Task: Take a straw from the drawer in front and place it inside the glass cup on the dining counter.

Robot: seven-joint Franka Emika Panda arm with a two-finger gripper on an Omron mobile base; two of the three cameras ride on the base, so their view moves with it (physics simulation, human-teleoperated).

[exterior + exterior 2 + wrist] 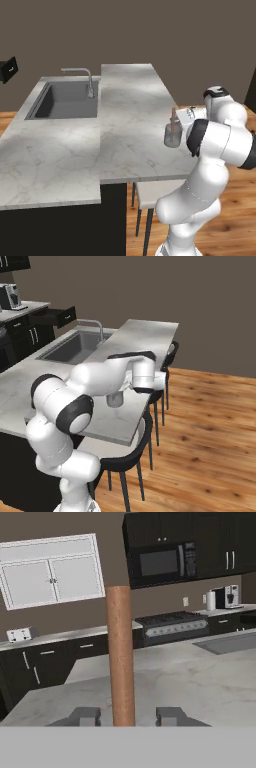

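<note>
Release step is being done: straw (120, 657) is standing in the glass cup (172, 135), gripper (127, 716) fingers parted beside it, not clamping. Next, a clean retreat is being called for.

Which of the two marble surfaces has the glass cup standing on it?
The dining counter, the longer slab without the sink, with stools along its edge. The glass cup stands near that edge; the other marble top holds the sink.

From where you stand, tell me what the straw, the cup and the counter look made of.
Straw: matte tan-brown, opaque; paper or wood, can't tell which.
Glass cup: clear greyish, see-through; looks like glass, possibly clear plastic.
Dining counter: pale white with grey veining, smooth; looks like polished marble or imitation stone.
</note>
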